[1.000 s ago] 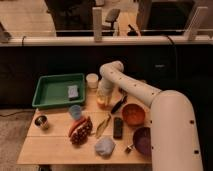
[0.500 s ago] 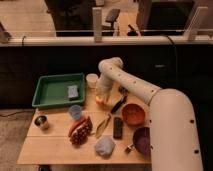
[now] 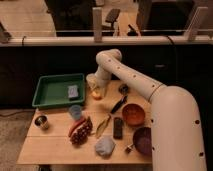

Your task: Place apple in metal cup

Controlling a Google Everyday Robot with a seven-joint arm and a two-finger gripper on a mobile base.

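- We found the end effector right over the apple, toward the back of the desk — whether apart or clamped, we could not tell.
- The metal cup lay toward eight o'clock from the apple — well apart.

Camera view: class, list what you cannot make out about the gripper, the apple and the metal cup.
- Gripper, at the back of the table beside the green tray: whether it grips the apple is hidden by the wrist over it.
- Apple: only its lower part shows below the gripper.
- Metal cup, midway along the left edge: its inside is dark, so its contents cannot be told.
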